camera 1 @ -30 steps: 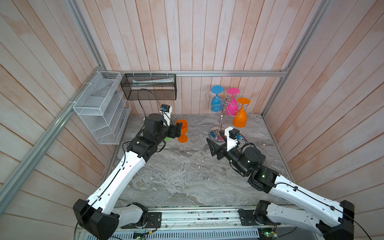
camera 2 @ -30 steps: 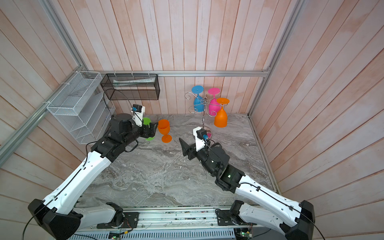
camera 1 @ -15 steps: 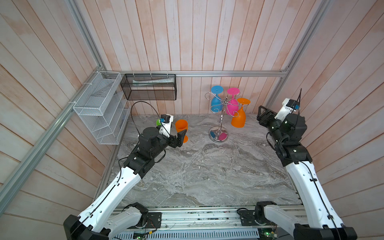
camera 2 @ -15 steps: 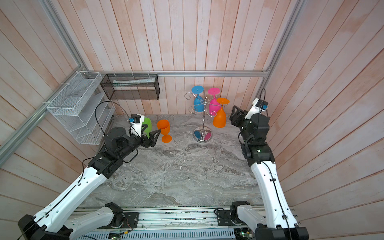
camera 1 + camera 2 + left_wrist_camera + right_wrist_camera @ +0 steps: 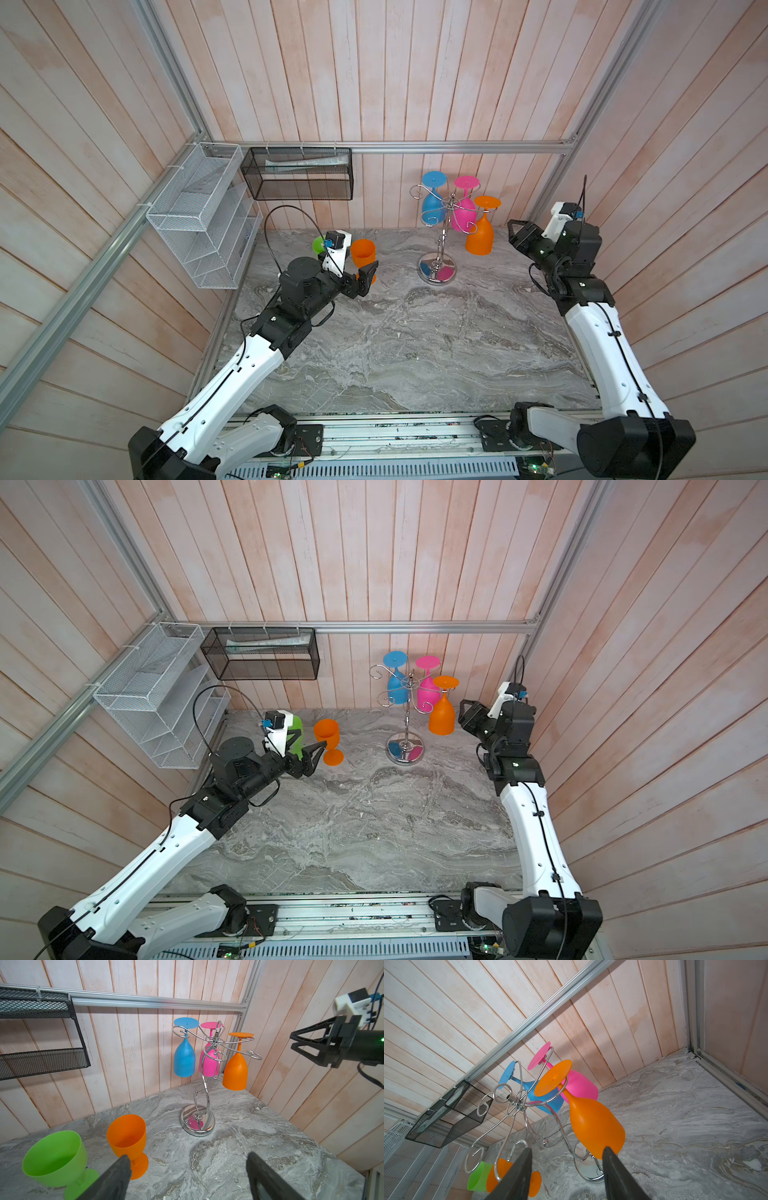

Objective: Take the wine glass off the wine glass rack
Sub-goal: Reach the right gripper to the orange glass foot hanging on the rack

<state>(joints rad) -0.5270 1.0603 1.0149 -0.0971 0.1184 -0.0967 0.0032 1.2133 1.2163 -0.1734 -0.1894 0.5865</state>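
Note:
The chrome wine glass rack (image 5: 439, 245) stands at the back of the marble table. Three wine glasses hang upside down from its arms: blue (image 5: 432, 206), pink (image 5: 463, 212) and orange (image 5: 480, 237). My right gripper (image 5: 514, 235) hovers open just right of the orange wine glass, apart from it. In the right wrist view the orange glass hangs just beyond the gripper (image 5: 566, 1160), nothing between its fingers (image 5: 519, 1172). My left gripper (image 5: 368, 277) is open and empty, high over the table left of the rack; it shows too in the left wrist view (image 5: 187, 1167).
An orange glass (image 5: 363, 253) and a green glass (image 5: 318, 244) stand upright on the table by my left gripper. A white mesh basket (image 5: 199, 216) and a black mesh basket (image 5: 299, 174) hang on the left and back walls. Wooden walls close in on three sides.
My right arm swung from the table's middle out to the right wall beside the rack, and its jaws narrowed. My left arm drew back a little from the standing orange glass.

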